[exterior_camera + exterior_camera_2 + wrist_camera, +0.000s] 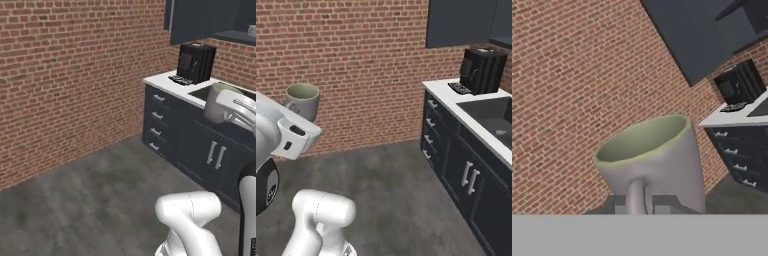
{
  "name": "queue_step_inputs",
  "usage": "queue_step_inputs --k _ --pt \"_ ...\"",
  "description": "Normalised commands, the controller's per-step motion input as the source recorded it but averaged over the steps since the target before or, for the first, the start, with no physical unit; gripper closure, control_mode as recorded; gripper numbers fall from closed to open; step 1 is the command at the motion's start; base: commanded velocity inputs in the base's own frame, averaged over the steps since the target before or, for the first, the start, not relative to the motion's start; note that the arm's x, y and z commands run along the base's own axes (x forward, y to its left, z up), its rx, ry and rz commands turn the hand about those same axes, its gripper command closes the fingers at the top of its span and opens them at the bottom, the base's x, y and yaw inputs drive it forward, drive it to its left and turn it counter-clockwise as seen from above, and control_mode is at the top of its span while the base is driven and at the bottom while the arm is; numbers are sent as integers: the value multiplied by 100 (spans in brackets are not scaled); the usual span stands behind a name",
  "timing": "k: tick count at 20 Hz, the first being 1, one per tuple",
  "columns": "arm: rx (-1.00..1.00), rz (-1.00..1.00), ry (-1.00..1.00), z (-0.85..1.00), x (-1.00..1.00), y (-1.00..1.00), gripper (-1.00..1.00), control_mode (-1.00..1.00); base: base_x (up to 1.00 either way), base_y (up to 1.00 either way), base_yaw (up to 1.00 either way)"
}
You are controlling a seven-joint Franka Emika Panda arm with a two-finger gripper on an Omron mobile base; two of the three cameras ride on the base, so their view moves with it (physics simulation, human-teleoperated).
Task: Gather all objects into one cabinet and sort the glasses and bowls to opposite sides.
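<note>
A pale grey mug (654, 160) with a greenish-beige inside hangs upright in the air, and my gripper (640, 205) is shut on its handle. From the base, the same mug (217, 102) shows over the sink at the right edge and, in the right base view, the mug (303, 99) stands out against the brick wall above my white hand. The dark charcoal-blue wall cabinet (200, 20) hangs at the upper right with its door swung open; a pale object (252, 31) rests on its inner shelf. The cabinet door (697, 35) sits high in the hand view. The bowls are out of view.
A black coffee machine (195, 62) stands on the white counter (165, 81) beside a dark sink (491, 117). Dark drawers and base cabinets (456, 165) run below. A brick wall (75, 75) lies to the left, with open grey floor (100, 200) before it.
</note>
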Motion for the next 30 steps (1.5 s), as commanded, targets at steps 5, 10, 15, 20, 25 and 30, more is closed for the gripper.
queue_step_inputs --k 5,10,15,20,25,30 --pt "0 0 0 0 0 0 100 100 82 77 -55" --pt "0 0 0 0 0 0 100 100 54 75 -59" --pt "0 0 0 0 0 0 100 100 58 55 -69" --pt "0 0 0 0 0 0 100 100 35 37 -80" --pt "0 0 0 0 0 0 100 100 29 33 -81" --pt "0 0 0 0 0 0 100 100 40 65 -22"
